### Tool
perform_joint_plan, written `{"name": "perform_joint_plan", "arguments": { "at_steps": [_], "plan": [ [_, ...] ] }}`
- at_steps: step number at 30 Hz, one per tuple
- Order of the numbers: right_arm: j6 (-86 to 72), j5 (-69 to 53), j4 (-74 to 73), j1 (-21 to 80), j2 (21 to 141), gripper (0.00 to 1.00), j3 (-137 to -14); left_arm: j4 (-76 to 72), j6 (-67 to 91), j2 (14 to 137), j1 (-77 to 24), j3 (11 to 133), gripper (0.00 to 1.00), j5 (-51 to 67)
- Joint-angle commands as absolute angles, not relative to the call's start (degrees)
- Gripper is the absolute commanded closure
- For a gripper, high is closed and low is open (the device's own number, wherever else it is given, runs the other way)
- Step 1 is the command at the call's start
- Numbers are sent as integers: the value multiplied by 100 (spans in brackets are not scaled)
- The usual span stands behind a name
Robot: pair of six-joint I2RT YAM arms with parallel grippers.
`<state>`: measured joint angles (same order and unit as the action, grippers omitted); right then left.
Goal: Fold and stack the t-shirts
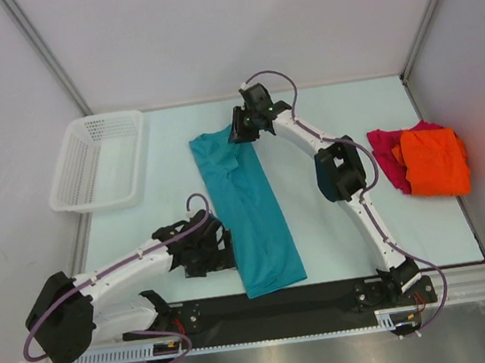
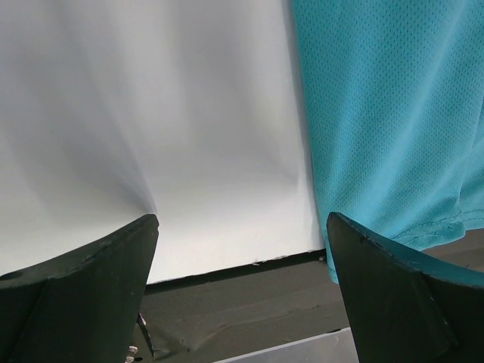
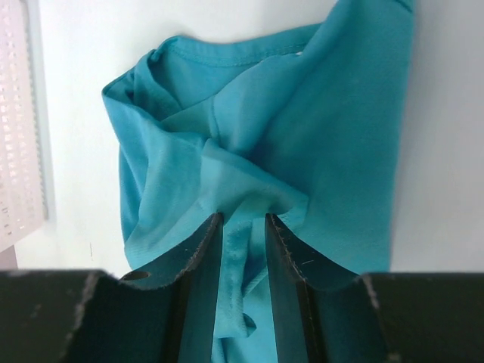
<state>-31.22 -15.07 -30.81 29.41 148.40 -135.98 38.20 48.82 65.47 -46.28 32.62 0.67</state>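
The teal t-shirt point(image 1: 251, 212) lies mid-table as a long narrow strip, collar end far from the arm bases and hem end near the black strip point(image 1: 286, 305) at the table's point(image 1: 340, 240) near edge. At the collar end the right gripper point(image 1: 241, 132) has its narrowly set fingers over a raised ridge of the teal cloth, not yet closed on it, and the fabric around it is bunched and creased. The left gripper point(image 1: 220, 247) sits just beside the strip's left edge near the hem, jaws spread wide and holding nothing. Well to the right, the orange t-shirt point(image 1: 436, 160) lies folded, partly on top of the magenta t-shirt point(image 1: 387, 158). A white mesh basket point(image 1: 97, 160) stands at the far left.
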Motion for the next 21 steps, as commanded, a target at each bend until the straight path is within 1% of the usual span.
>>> {"name": "perform_joint_plan", "arguments": {
  "at_steps": [1,15,17,18,20,21],
  "plan": [
    [-3006,-1371,-3111,2892,14862,65,-13667,3735,4702,6609,-4544,3393,0,167],
    [-3094,-1485,-3006,2865,15249,66,-13763,3700,4658,6636,-4447,3375,0,229],
    [-3103,-1512,-2953,2874,15267,74,-13764,3700,4641,6627,-4421,3366,0,237],
    [-3103,-1494,-2953,2874,15258,83,-13755,3691,4641,6636,-4412,3366,1,237],
    [-3094,-1485,-2927,2874,15240,96,-13755,3691,4632,6645,-4395,3375,1,229],
    [-3085,-1477,-2918,2874,15232,100,-13764,3691,4623,6662,-4395,3384,0,237]
  ]
}}
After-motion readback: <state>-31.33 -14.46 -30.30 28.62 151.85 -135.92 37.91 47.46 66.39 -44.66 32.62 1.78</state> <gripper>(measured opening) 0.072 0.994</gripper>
